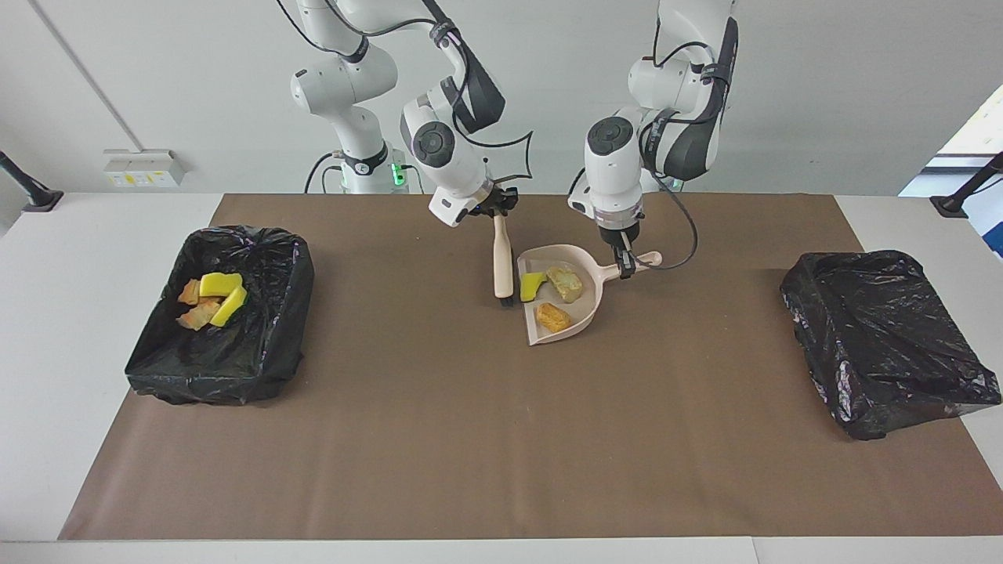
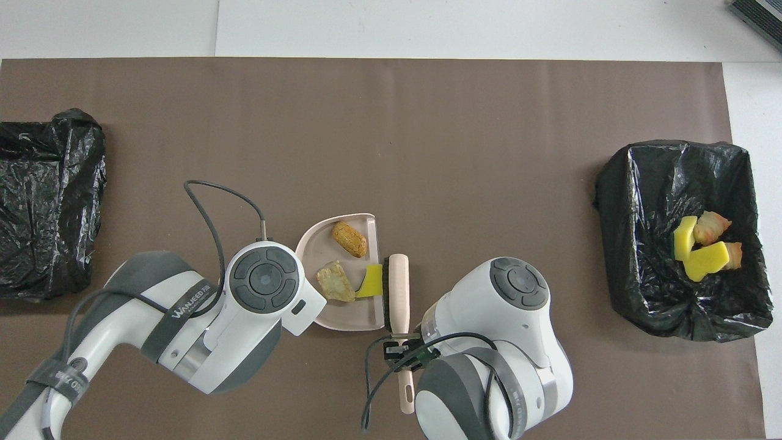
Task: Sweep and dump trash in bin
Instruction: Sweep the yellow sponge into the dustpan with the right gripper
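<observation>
A beige dustpan (image 1: pixel 589 304) (image 2: pixel 317 245) lies on the brown mat in front of the robots. Three pieces of trash rest in it: a yellow, green-backed sponge chunk (image 1: pixel 533 285) (image 2: pixel 370 282), a pale bread piece (image 1: pixel 565 283) (image 2: pixel 335 283) and a golden-brown piece (image 1: pixel 553 317) (image 2: pixel 349 238). My left gripper (image 1: pixel 625 263) is shut on the dustpan's handle. My right gripper (image 1: pixel 498 210) (image 2: pixel 400 351) is shut on the beige brush (image 1: pixel 502 262) (image 2: pixel 398 287), whose dark bristles sit at the pan's open edge beside the sponge. The bin (image 1: pixel 291 313) (image 2: pixel 641 201) at the right arm's end holds several more scraps (image 1: pixel 211 299) (image 2: pixel 702 247).
A second black-bagged bin (image 1: pixel 885 337) (image 2: pixel 43 201) stands at the left arm's end of the table. The brown mat (image 1: pixel 470 439) (image 2: pixel 427 134) covers most of the white tabletop. A cable loops from the left wrist over the mat near the pan.
</observation>
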